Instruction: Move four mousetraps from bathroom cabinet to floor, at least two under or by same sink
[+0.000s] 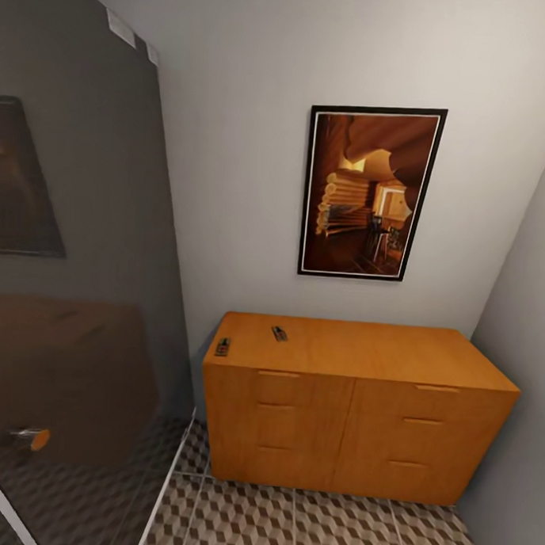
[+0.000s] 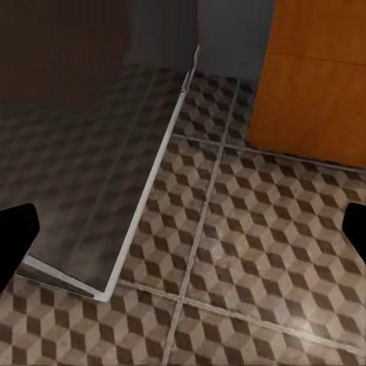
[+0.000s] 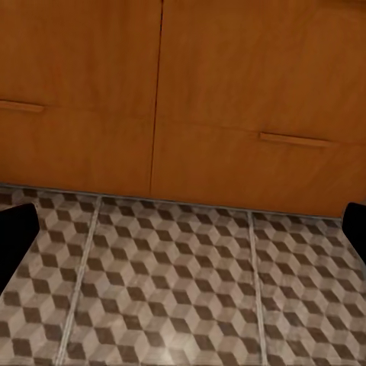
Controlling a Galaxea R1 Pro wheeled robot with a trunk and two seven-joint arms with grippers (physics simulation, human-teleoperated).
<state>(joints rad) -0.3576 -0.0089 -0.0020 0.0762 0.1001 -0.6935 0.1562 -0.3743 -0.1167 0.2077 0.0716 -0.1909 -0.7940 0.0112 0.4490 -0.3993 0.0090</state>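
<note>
Two mousetraps lie on top of the orange-brown cabinet [image 1: 354, 403]: one mousetrap [image 1: 222, 346] at its front left corner, another mousetrap [image 1: 279, 333] a little further back. The cabinet stands against the far wall on the cube-patterned bathroom floor [image 1: 293, 523]. My left gripper [image 2: 183, 236] is open above the floor tiles, its dark fingertips [image 2: 15, 232] far apart, beside the cabinet's left end [image 2: 320, 84]. My right gripper [image 3: 183, 229] is open too, low and facing the cabinet's drawer fronts [image 3: 229, 114]. The bathroom sink is out of view.
A tall dark glass panel [image 1: 73, 295] with a white floor rail [image 2: 145, 191] stands left of the cabinet. A framed picture [image 1: 369, 191] hangs above it. A grey wall [image 1: 523, 355] closes the right side.
</note>
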